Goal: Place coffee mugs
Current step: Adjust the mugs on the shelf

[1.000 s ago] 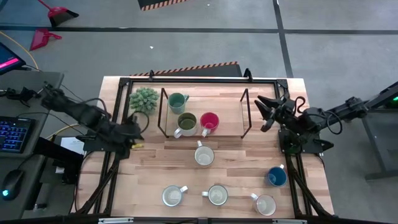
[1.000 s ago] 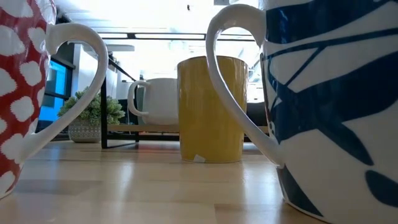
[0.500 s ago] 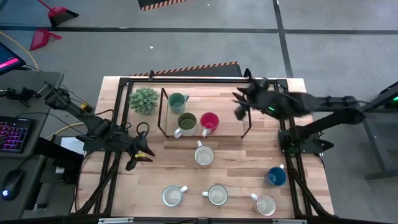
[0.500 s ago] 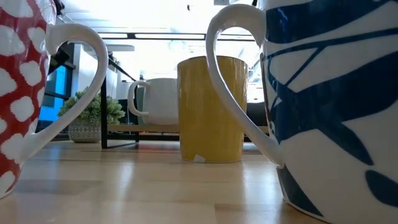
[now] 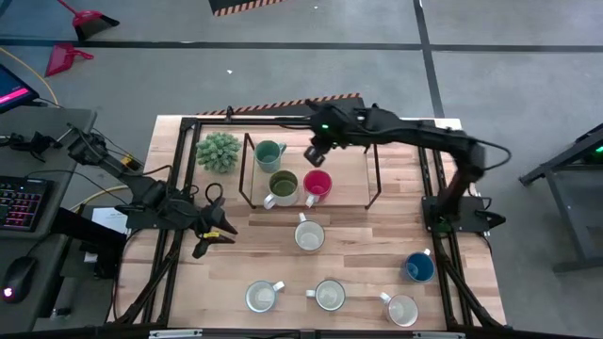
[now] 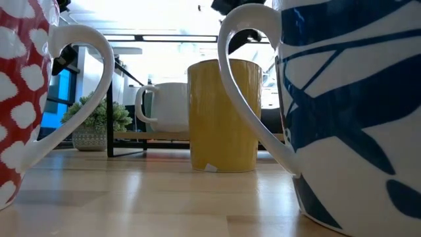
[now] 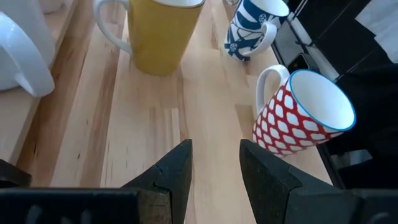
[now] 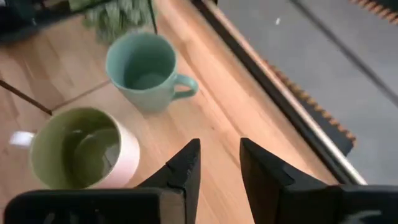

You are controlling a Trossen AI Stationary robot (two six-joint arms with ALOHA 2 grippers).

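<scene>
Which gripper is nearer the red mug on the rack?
Right. The right gripper hovers just behind the red mug, over the rack. The left gripper is far off, by the table's left edge, empty.

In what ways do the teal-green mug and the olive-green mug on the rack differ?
The teal-green mug is teal inside and outside; the olive-green mug is olive inside with a pale outside. In the high view, the teal-green mug's handle points toward the table's right side, while the olive-green mug's white handle points toward the left side. The teal-green mug stands nearer the potted plant, the olive-green mug beside the red mug. Both stand upright and look empty.
</scene>
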